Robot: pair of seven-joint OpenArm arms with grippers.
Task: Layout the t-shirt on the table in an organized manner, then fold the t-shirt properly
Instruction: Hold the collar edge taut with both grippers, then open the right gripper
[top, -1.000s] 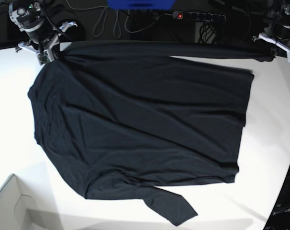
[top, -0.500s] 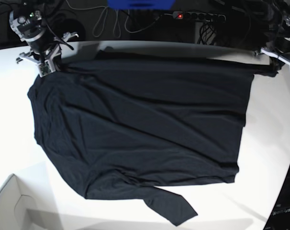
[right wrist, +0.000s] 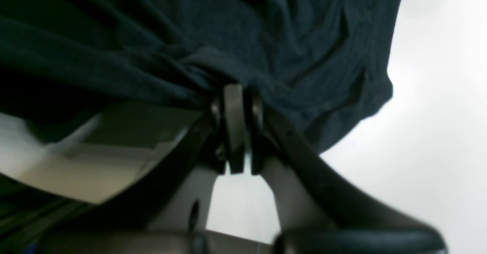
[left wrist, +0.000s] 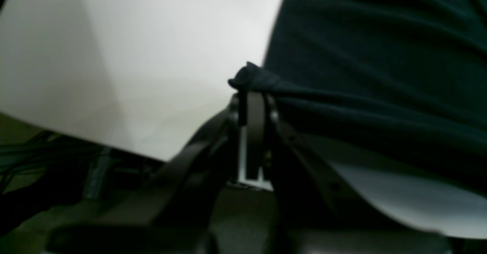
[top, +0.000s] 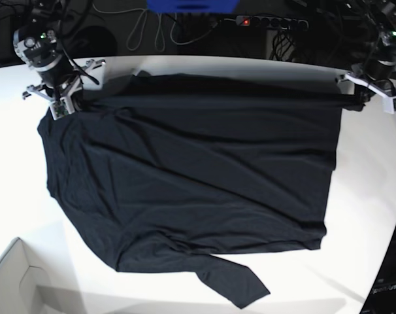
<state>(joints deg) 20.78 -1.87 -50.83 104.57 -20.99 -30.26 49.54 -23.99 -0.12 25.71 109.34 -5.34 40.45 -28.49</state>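
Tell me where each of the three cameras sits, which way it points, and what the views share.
Base: overhead, looking down on the t-shirt spread on the table; both arms show at the far corners.
Left wrist: behind the left gripper, low over the table, facing the pinched shirt edge.
Right wrist: behind the right gripper, facing bunched cloth it clamps.
Shared: all three show the shirt and table; base shows both grippers.

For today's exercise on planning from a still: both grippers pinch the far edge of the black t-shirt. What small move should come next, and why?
Probably lower both arms so the held edge settles on the table, then let go. The left gripper and right gripper are each shut on a bunched corner of the t-shirt, stretched taut between them near the far edge, while the rest lies flat.
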